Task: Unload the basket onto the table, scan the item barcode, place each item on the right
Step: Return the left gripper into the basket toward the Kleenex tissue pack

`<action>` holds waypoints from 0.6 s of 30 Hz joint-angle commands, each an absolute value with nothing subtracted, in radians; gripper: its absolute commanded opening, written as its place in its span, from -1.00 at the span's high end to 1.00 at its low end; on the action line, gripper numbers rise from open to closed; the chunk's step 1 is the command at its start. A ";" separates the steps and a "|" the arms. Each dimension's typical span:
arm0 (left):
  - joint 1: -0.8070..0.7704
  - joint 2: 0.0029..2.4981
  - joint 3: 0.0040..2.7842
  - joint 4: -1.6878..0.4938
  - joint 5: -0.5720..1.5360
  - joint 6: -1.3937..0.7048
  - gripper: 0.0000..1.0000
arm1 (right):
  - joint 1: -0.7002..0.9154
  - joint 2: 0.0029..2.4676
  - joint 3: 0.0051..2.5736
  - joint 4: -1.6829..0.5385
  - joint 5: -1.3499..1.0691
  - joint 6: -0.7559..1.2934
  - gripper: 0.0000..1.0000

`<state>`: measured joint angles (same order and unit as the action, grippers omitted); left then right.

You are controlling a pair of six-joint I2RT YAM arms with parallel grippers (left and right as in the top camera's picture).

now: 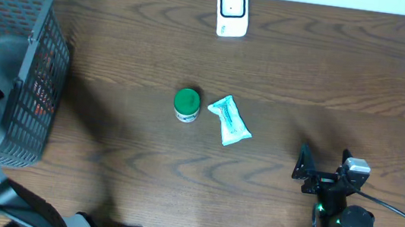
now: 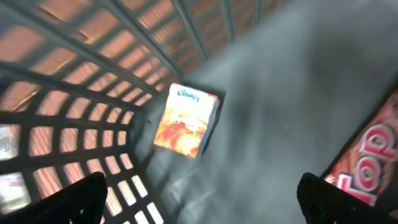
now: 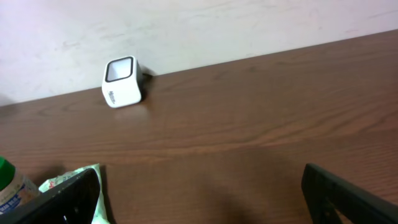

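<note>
Grey plastic mesh basket (image 1: 38,49) noted at nine o'clock on the dark wooden table (image 1: 307,72), with the left gripper (image 2: 202,200) lowered inside it. Found its jaws spread wide and empty, hovering above an orange-and-white cardboard box (image 2: 186,120) on the basket floor by the wall. Glimpsed a red printed packet (image 2: 372,163) at four o'clock in that wrist view. Took the box for the likely item, though could not make out a barcode on it. Saw the right gripper (image 1: 323,167) at four o'clock, likewise wide open and holding nothing. Spotted the white cube-shaped barcode scanner (image 1: 232,11) at twelve o'clock, well apart from both grippers. Logged a green-lidded jar (image 1: 187,104) and a teal-and-white sachet (image 1: 229,121) just beside each other near the centre. Judged the task barely begun: nothing grasped, nothing presented to the scanner. Reckoned as left to do: the pick, the carry to twelve o'clock, the turning of the barcode toward the scanner's window.
</note>
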<state>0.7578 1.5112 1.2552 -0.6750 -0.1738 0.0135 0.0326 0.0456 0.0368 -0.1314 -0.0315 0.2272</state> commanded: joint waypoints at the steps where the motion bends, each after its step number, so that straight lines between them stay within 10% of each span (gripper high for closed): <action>1: 0.775 1.554 1.253 -0.680 -0.168 0.096 -0.96 | 0.041 0.044 0.032 -0.131 -0.035 0.231 -0.99; 18: 0.921 1.757 1.248 -0.657 -0.030 0.097 -0.96 | 0.041 0.044 0.032 -0.131 -0.035 0.231 -0.98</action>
<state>0.9104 1.7123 1.2552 -0.6605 -0.0540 0.0868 0.0326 0.0456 0.0368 -0.1310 -0.0315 0.2272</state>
